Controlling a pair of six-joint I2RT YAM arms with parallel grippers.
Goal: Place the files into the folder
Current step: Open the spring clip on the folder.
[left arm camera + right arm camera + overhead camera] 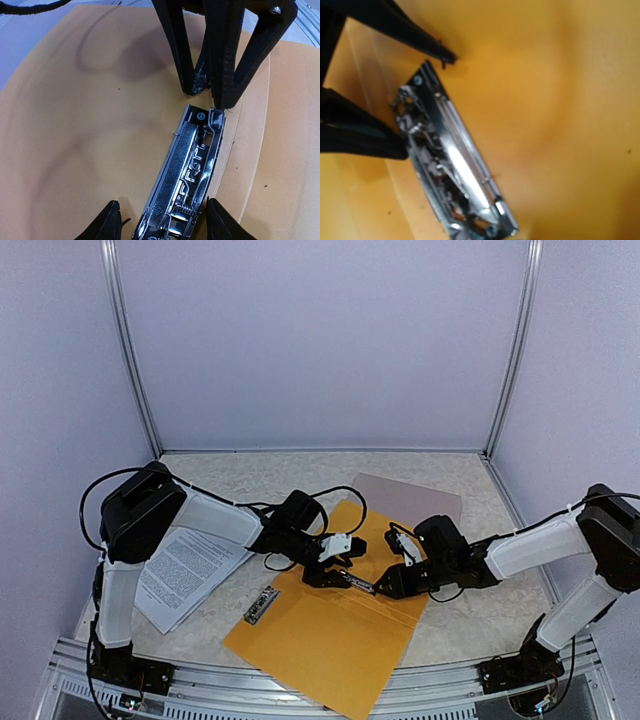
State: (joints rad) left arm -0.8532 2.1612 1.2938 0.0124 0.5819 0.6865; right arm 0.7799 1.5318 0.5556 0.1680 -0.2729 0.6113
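The orange folder lies open on the table, with its metal clamp on the inside near the spine. The files, white printed sheets, lie to the left under my left arm, outside the folder. My left gripper is open, and its fingertips straddle one end of the clamp without closing on it. My right gripper faces it from the other end. Its fingers stand apart and straddle the clamp's far end. The right wrist view shows the clamp and its own fingers.
A taupe cover lies behind the folder at the back right. A small dark metal bar lies on the folder along its left edge. The metal rail of the table front runs along the near edge.
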